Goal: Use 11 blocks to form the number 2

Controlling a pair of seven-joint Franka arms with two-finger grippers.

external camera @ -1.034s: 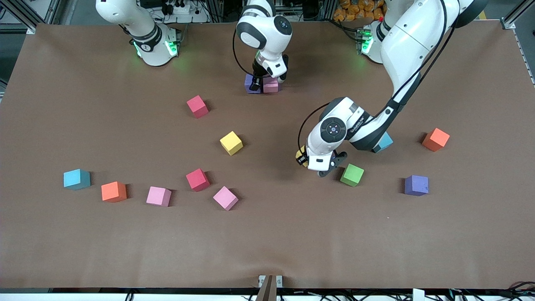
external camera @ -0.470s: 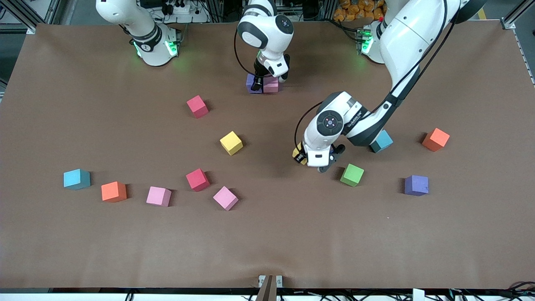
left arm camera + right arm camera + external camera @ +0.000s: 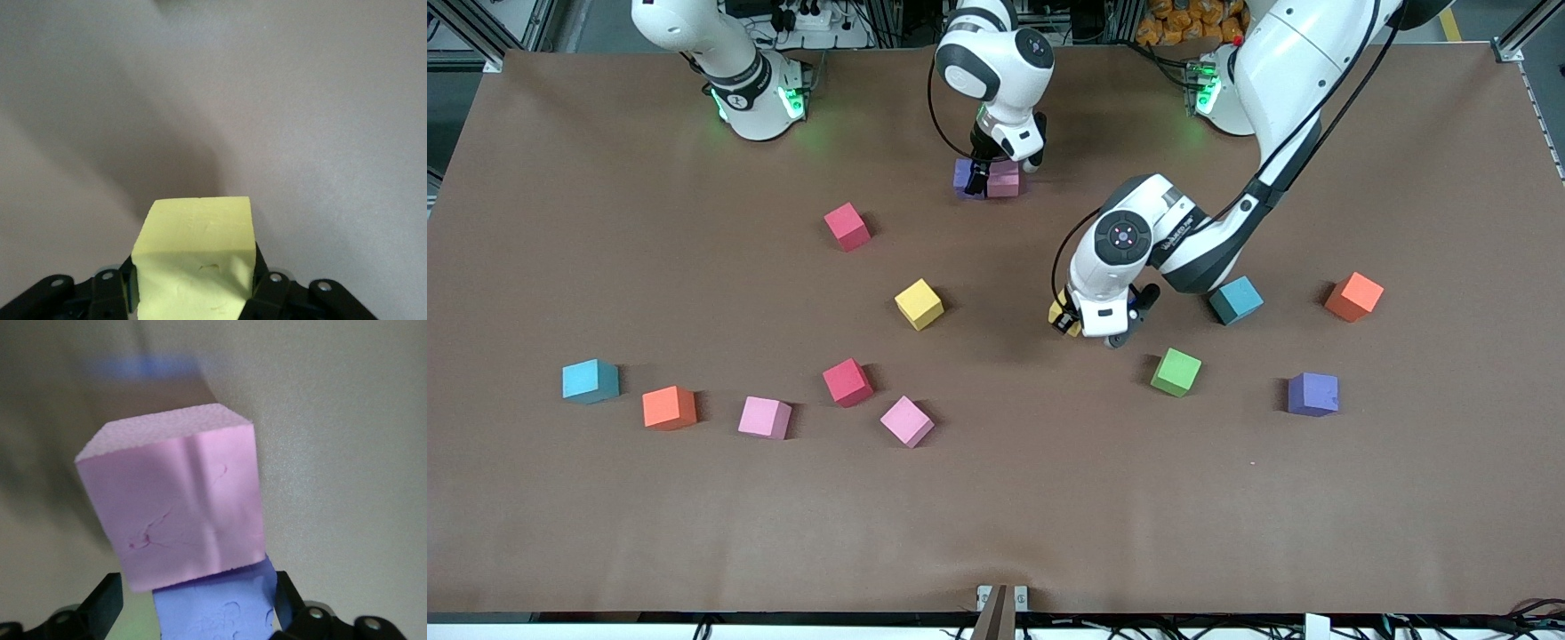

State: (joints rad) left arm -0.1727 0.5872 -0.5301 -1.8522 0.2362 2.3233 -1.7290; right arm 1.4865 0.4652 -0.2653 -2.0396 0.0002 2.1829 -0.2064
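Observation:
My left gripper (image 3: 1069,318) is shut on a yellow block (image 3: 197,253) and holds it above bare table, between the loose yellow block (image 3: 919,304) and the green block (image 3: 1176,372). Near the robots' bases, a purple block (image 3: 962,173) and a pink block (image 3: 1005,182) sit side by side, touching. My right gripper (image 3: 980,178) stands open around the purple block (image 3: 213,607), with a gap showing beside one finger (image 3: 107,607). The pink block (image 3: 177,507) lies just past its fingertips.
Loose blocks lie scattered: red (image 3: 847,226), red (image 3: 847,382), pink (image 3: 907,421), pink (image 3: 765,417), orange (image 3: 669,408) and light blue (image 3: 591,380) toward the right arm's end; blue (image 3: 1236,300), orange (image 3: 1353,296) and purple (image 3: 1313,394) toward the left arm's end.
My right gripper has opened and let go of the purple block beside the pink one. My left arm has carried the yellow block away from the green block.

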